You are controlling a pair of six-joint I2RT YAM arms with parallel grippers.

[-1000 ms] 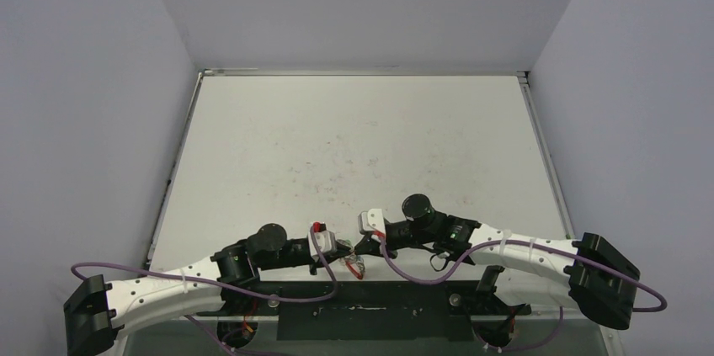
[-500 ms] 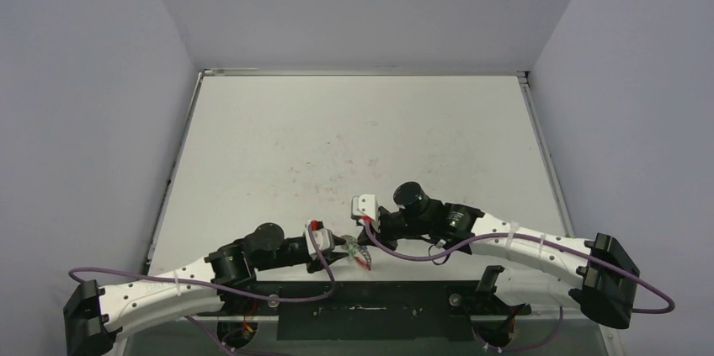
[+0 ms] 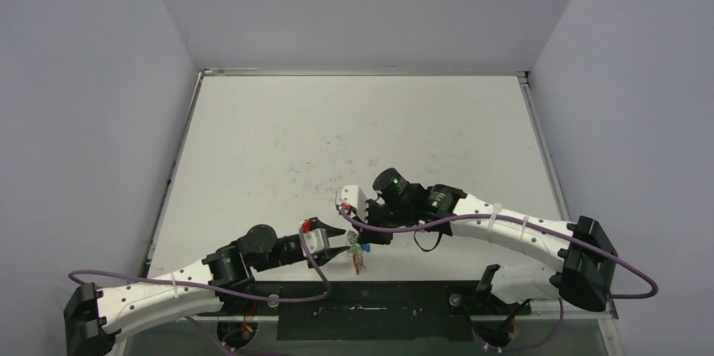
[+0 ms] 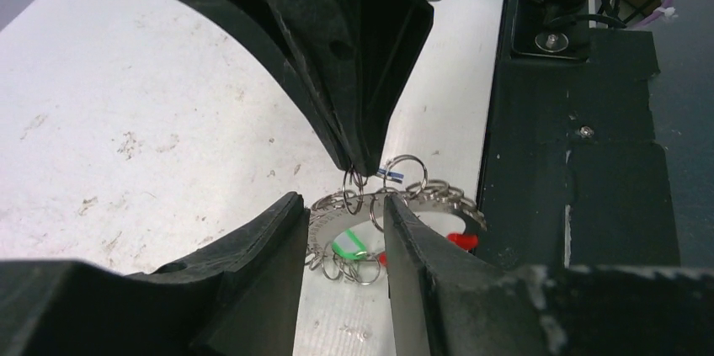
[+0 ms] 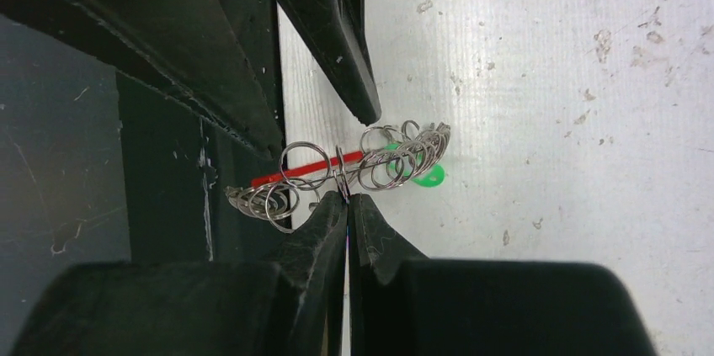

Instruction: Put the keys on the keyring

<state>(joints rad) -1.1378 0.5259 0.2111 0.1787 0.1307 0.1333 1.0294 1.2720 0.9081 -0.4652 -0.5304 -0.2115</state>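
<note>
The keyring [image 4: 337, 223], a silvery band strung with several small rings, hangs just above the table's near edge. Its red sleeve [image 4: 461, 241] points toward the black base. The green key [image 4: 349, 247] dangles under it. My right gripper [image 5: 345, 198] is shut on a small ring [image 4: 391, 173], pinched at the ring's rim. My left gripper [image 4: 341, 204] stands open, one finger on either side of the ring's near arc. In the top view the keyring [image 3: 360, 259] sits between the left gripper [image 3: 341, 240] and the right gripper [image 3: 360, 241].
A black base plate [image 3: 362, 301] with bolts runs along the near edge, right beside the ring. The white table [image 3: 354, 137] is scuffed and stained. Purple cables loop from both wrists. Grey walls close in three sides.
Both grippers have risen a little, carrying the ring with them. The left gripper's fingers now stand apart around the ring.
</note>
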